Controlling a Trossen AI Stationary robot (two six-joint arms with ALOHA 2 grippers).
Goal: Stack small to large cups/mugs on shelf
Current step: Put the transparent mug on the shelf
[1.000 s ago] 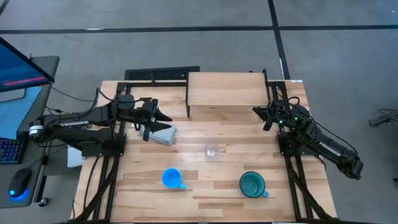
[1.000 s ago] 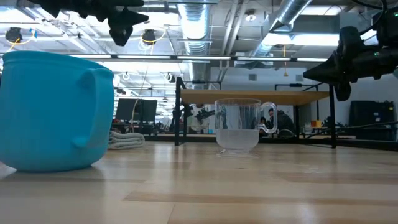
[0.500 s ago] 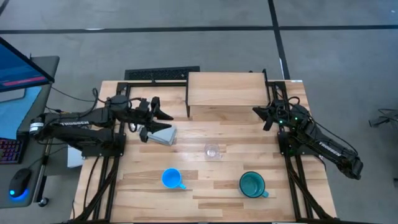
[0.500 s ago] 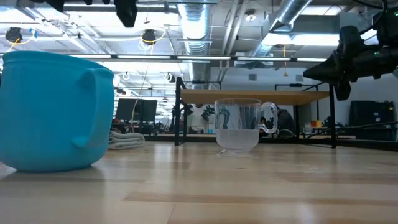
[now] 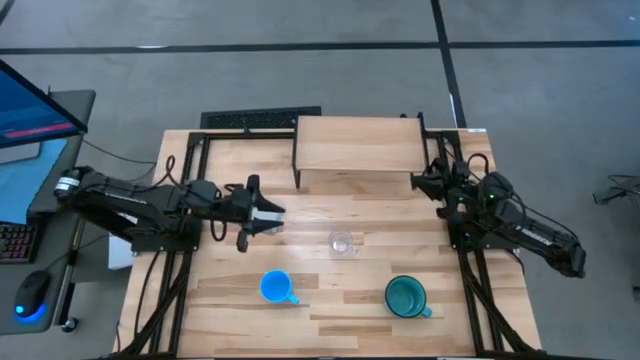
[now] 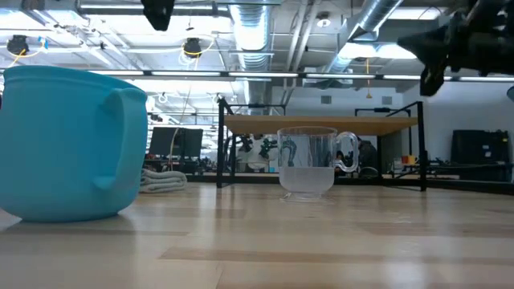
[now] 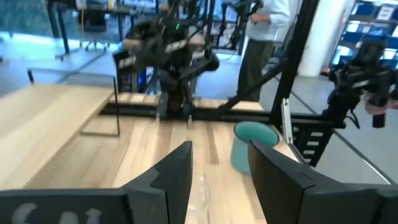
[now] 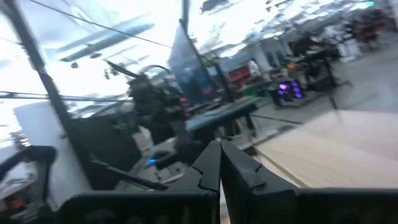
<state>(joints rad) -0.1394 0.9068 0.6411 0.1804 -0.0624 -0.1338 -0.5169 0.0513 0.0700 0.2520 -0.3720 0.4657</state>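
Looking down from above, a plank table (image 5: 330, 290) of light wood stands on a grey floor (image 5: 300, 60) crossed by dark lines. A raised shelf (image 5: 356, 145) of smooth pale wood sits at the far middle of the table on thin black legs. Nothing is stacked on it yet.

Three cups stand on the planks in front of the shelf. The tiny clear glass cup (image 5: 341, 243) is in the middle, well apart from the shelf. The blue mug (image 5: 275, 287) is nearer the front edge and to the left. The teal-green mug (image 5: 406, 296) is at the front right, with its handle pointing right.

The left gripper (image 5: 268, 218) reaches in from the left side and hangs above the table, left of the glass cup. Its two fingers (image 7: 176, 177) are spread apart with nothing between them. A folded grey cloth peeks out just under its tip.

The right gripper (image 5: 416, 181) is up by the right end of the shelf. Its fingers (image 8: 208, 167) are pressed together and hold nothing.

From table height, the blue mug (image 6: 72, 144) looks huge at the left, and the glass cup (image 6: 309, 163) stands in the middle with the shelf (image 6: 321, 125) behind it. Pipes and lights (image 6: 193, 48) run across the ceiling. A screen (image 5: 30, 105) glows at the far left. A person in a white top (image 7: 267, 31) stands beyond the table.
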